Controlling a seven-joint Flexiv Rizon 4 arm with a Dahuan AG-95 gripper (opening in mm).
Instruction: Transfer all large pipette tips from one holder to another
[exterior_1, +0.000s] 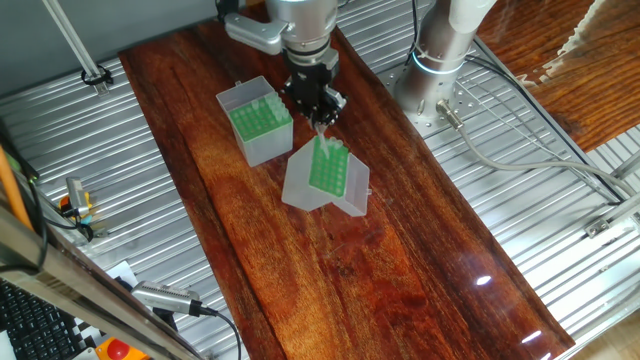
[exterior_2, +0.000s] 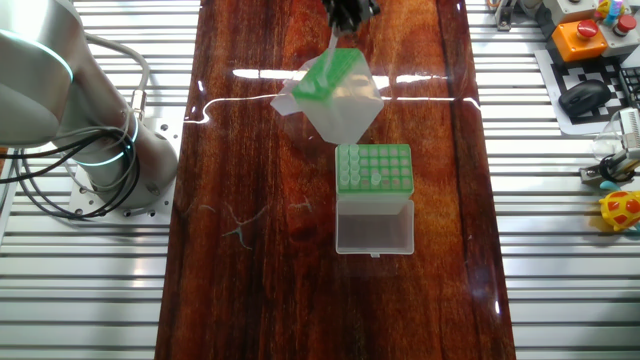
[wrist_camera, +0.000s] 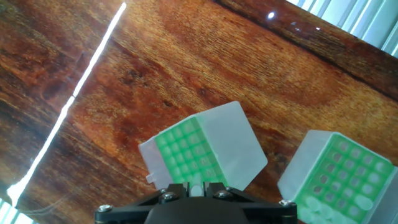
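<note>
Two boxes: the one holder (exterior_1: 327, 176) tilted, another (exterior_1: 259, 120) just beside it.
Gripper (exterior_1: 322, 118): clenched on a pipette tip (exterior_1: 321, 136) over the tilted rack.
Table (exterior_1: 420, 270): bare wood toward its edges.

Dark wooden tabletop (exterior_1: 300, 270) over ribbed metal bench (exterior_1: 540, 250); orange button box (exterior_2: 585, 38), black mouse (exterior_2: 587, 97) alongside.

On your table (exterior_2: 250, 280), two tip boxes stood near each other around mid-width, toward the end nearer the arm's base (exterior_2: 110, 170). One holder (exterior_2: 345, 100) sat tipped on an edge, its rack slanted. The other holder (exterior_2: 374, 170) stood upright just beside it, its open lid (exterior_2: 375, 225) lying flat toward the far end. The gripper (exterior_1: 322, 108) hung directly above the tipped box.
</note>
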